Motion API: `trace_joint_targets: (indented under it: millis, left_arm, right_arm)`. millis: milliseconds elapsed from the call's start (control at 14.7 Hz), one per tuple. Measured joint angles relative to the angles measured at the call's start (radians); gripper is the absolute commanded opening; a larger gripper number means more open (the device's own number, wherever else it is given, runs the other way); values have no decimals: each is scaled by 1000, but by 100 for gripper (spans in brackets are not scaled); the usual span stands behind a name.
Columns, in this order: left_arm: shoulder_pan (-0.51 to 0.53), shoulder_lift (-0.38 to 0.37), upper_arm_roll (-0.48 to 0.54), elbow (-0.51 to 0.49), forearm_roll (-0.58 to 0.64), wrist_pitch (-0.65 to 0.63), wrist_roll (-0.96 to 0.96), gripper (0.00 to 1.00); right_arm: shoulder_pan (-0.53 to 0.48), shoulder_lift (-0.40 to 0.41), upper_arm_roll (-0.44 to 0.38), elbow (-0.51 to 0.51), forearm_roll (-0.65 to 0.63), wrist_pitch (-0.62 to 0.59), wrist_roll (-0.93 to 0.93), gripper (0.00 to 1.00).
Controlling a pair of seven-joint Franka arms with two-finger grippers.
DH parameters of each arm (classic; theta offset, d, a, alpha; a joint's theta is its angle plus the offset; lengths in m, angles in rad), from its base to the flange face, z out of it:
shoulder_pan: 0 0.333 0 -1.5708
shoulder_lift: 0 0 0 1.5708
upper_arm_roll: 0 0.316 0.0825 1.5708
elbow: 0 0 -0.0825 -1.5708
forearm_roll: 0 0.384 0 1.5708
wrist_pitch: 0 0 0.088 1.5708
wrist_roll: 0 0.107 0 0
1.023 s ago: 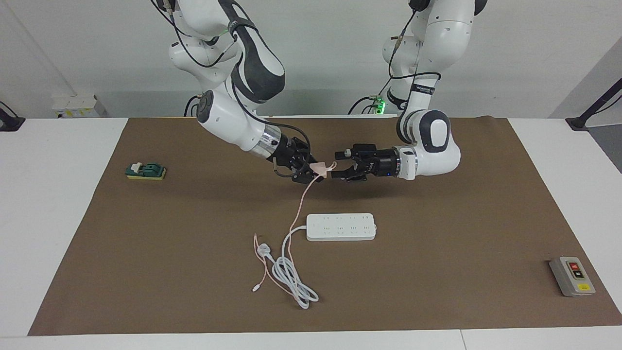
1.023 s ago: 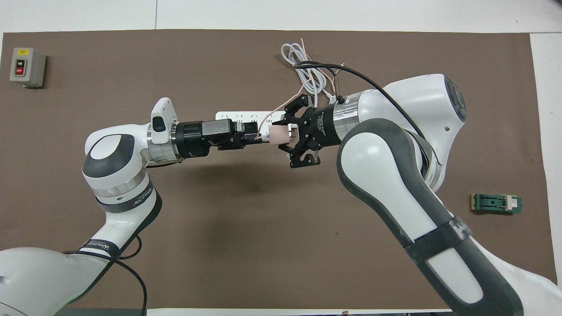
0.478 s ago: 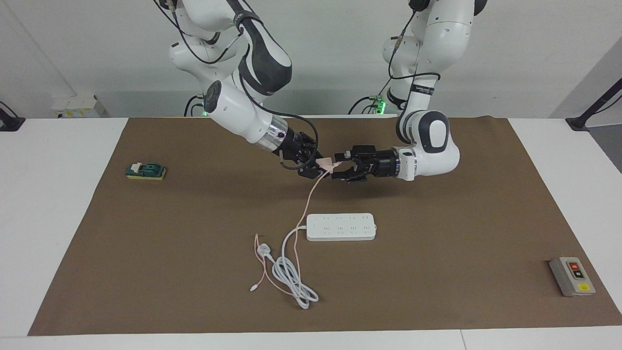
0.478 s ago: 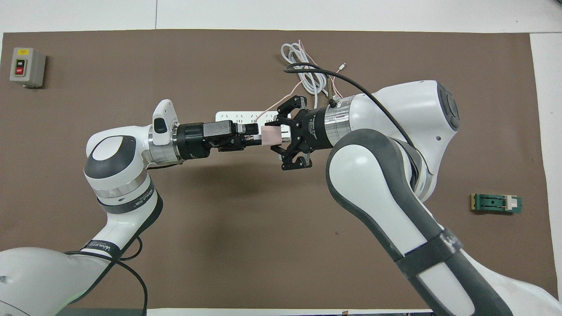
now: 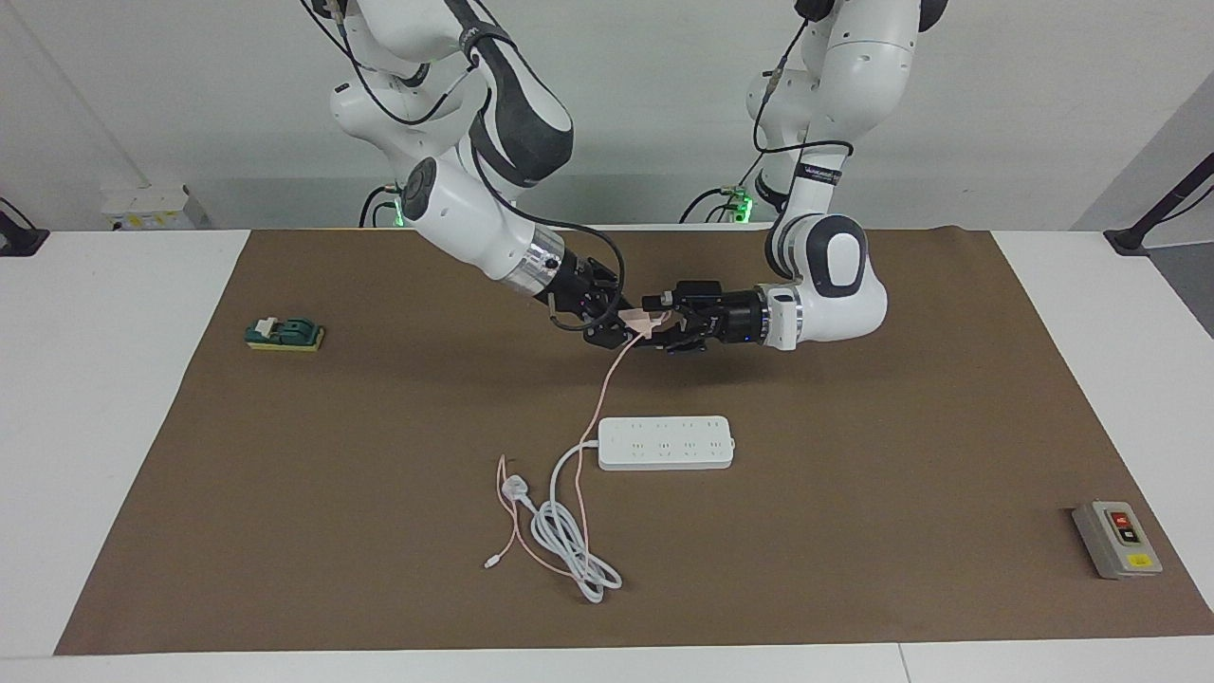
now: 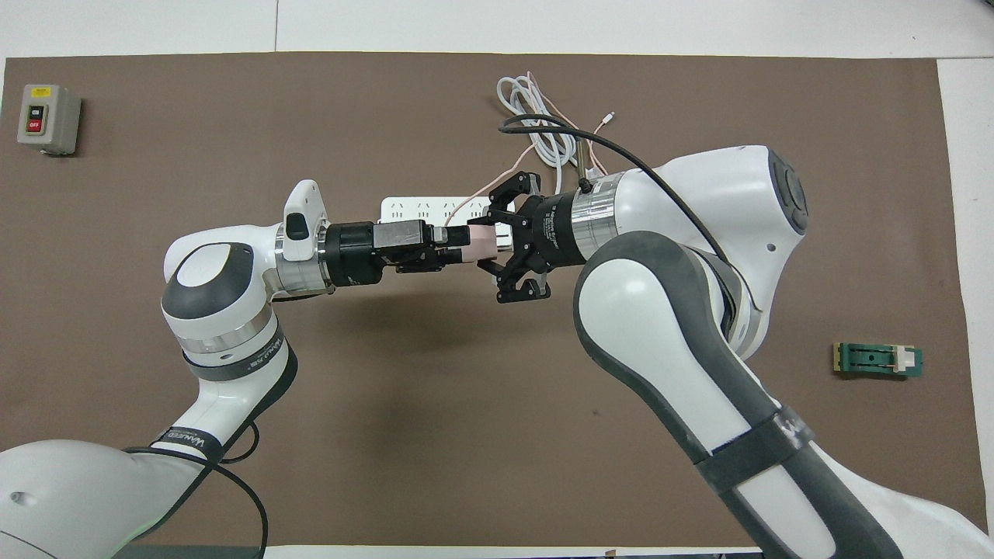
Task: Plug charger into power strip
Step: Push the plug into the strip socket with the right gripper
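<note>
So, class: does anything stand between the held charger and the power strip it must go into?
Nothing visible does. The right gripper holds the charger in the air, the open left gripper at it; the power strip lies uncovered.

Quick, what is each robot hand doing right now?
Right hand: closed on the pink charger, up in the air.
Left hand: open around the charger's other end, not gripping yet.
</note>
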Motion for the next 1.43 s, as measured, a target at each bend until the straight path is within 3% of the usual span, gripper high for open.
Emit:
trace_joint_targets:
  millis: [1433]
  left_arm:
    - [-36,0,8,-1,-5,20,39,99]
  right_arm:
    - [-3,0,-3,-4,0,1,15,0]
